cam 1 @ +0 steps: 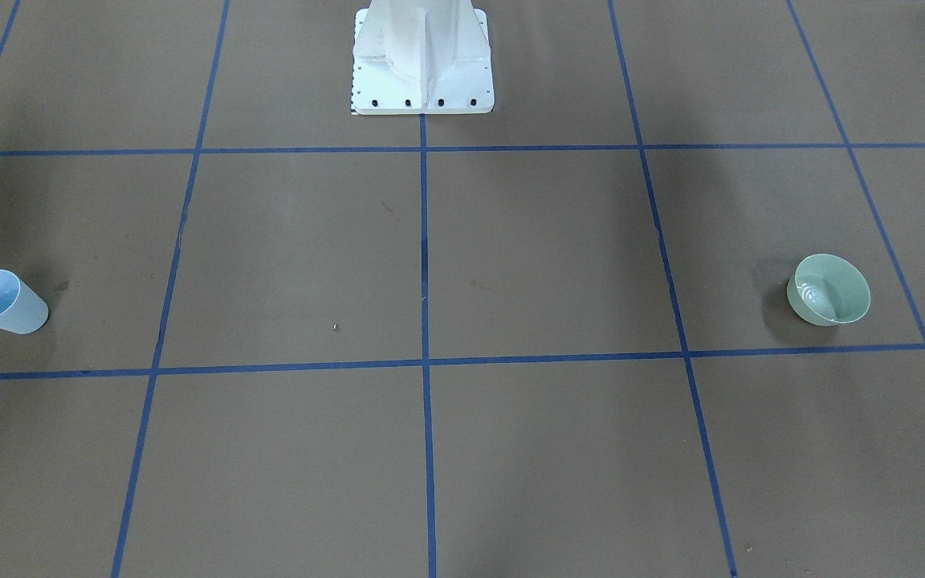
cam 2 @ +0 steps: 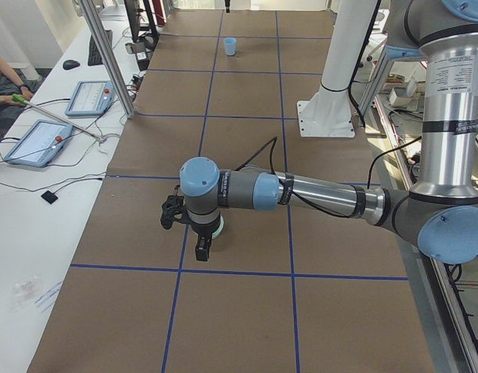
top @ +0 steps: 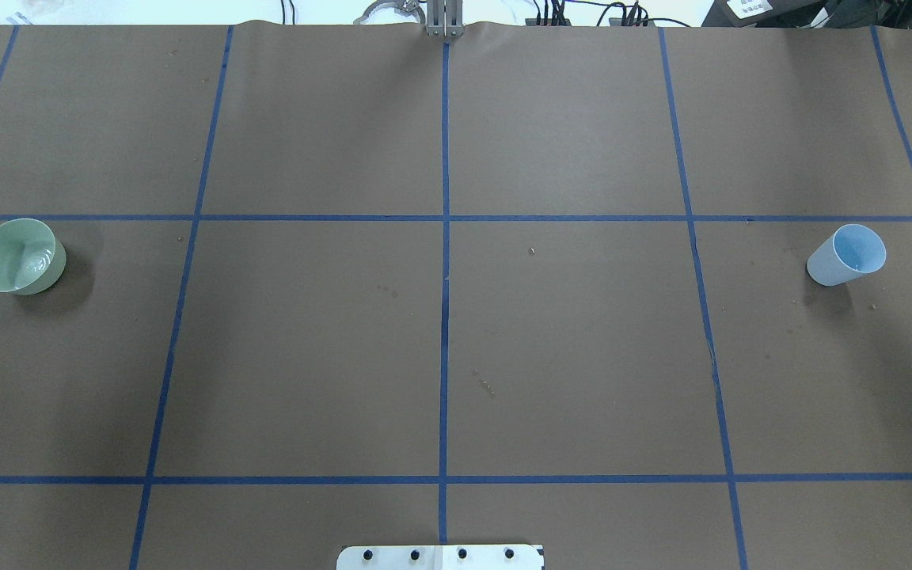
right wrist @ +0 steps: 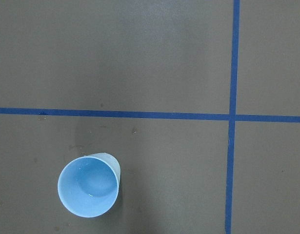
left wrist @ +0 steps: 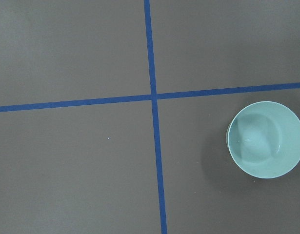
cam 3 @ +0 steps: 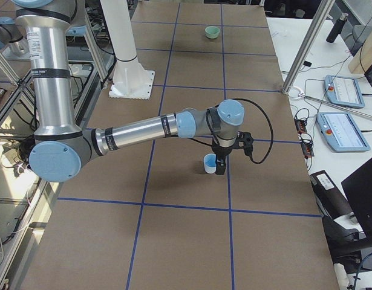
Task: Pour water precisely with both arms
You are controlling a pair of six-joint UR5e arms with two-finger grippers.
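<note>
A pale green bowl point(cam 1: 829, 289) stands on the brown table on my left side point(top: 19, 256). Faint ripples and glints of water point(cam 1: 812, 294) show in it. In the left wrist view the bowl point(left wrist: 265, 139) lies at the right edge. A light blue cup point(cam 1: 3, 301) stands upright on my right side point(top: 848, 255) and shows low left in the right wrist view point(right wrist: 89, 185). My left arm point(cam 2: 316, 194) holds its gripper point(cam 2: 201, 247) above the bowl. My right arm point(cam 3: 143, 130) holds its gripper point(cam 3: 221, 164) well higher than the cup point(cam 3: 209, 163). I cannot tell whether either gripper is open or shut.
The white bolted pedestal point(cam 1: 422, 64) stands at the robot's side of the table. Blue tape lines point(top: 445, 317) divide the table into squares. An operators' desk with tablets point(cam 2: 36, 140) and aluminium posts point(cam 3: 306, 48) runs along the far long side.
</note>
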